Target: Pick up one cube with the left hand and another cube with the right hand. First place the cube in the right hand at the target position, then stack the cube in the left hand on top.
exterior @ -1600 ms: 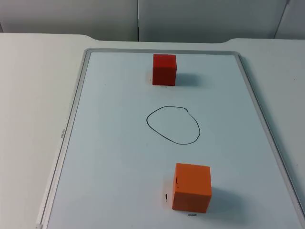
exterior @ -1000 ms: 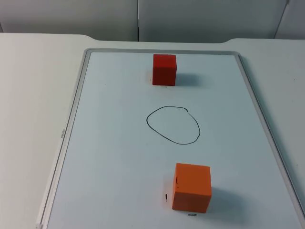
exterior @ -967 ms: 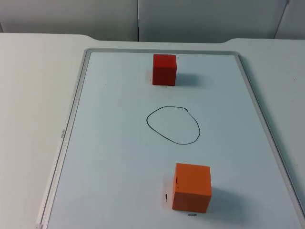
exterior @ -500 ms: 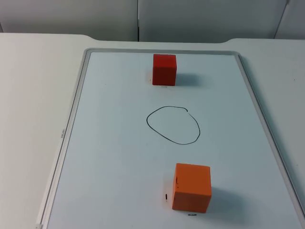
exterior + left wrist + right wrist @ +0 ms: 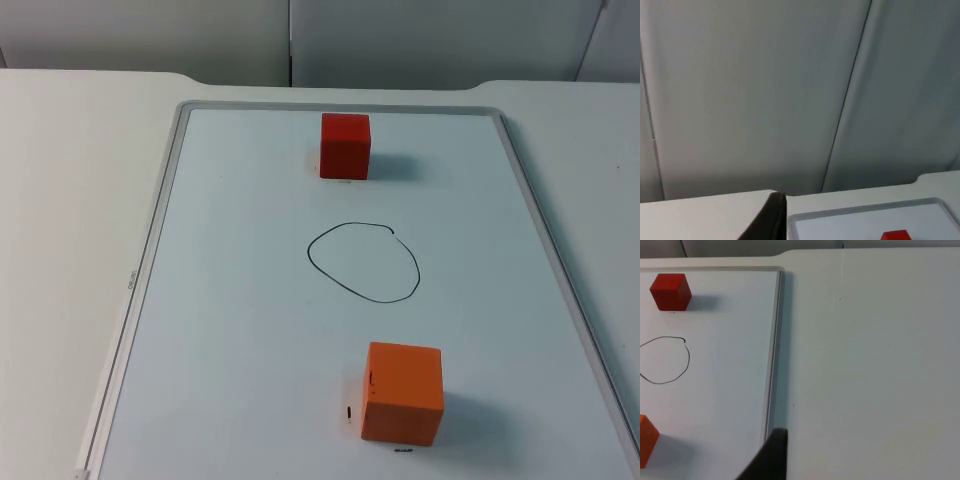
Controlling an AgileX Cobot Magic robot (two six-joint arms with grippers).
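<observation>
A red cube [image 5: 345,146] stands at the far end of the whiteboard [image 5: 160,230]. An orange cube [image 5: 402,392] sits near the front, slightly right of centre. Between them is a hand-drawn black circle [image 5: 363,262]. My left gripper [image 5: 767,220] waits short of the board's far left corner, pointed at the grey wall, with the red cube [image 5: 896,235] a long way off. My right gripper [image 5: 770,457] hangs over bare table just right of the board's frame [image 5: 774,350]. From there the red cube [image 5: 671,291], the circle [image 5: 665,360] and the orange cube [image 5: 646,439] lie well apart from it.
The whiteboard has a raised metal frame all round. White table [image 5: 70,200] stretches to both sides of it. A grey partition wall [image 5: 290,40] closes the far end. A small black mark [image 5: 348,411] lies beside the orange cube.
</observation>
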